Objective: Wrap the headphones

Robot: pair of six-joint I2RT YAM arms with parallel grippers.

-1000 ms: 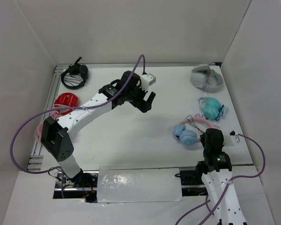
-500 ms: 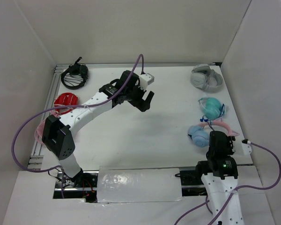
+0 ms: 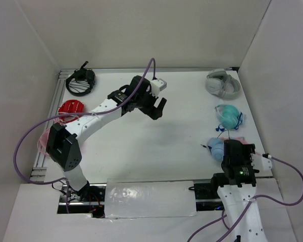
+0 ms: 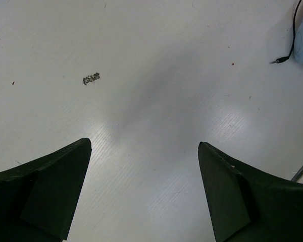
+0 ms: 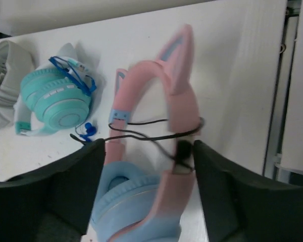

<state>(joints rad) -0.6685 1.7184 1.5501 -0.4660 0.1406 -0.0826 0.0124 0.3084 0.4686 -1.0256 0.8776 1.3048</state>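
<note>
The headphones lie at the near right of the table, with a light blue ear cup and some of the pink headband showing beside my right gripper. In the right wrist view the pink cat-eared headband and a blue cup sit between my fingers. The thin black cable crosses the headband. My right gripper is opening around the cup and the headband arm. My left gripper hangs open and empty over the bare table middle. The cable's plug shows at its far right.
All-turquoise headphones lie just beyond mine and also show in the right wrist view. Grey headphones lie at the far right. Black and red headphones lie at the far left. The table's right edge is close.
My right gripper has moved right and toward the near edge, taking the headphones with it, and the wrist has turned. The left arm has barely moved.
</note>
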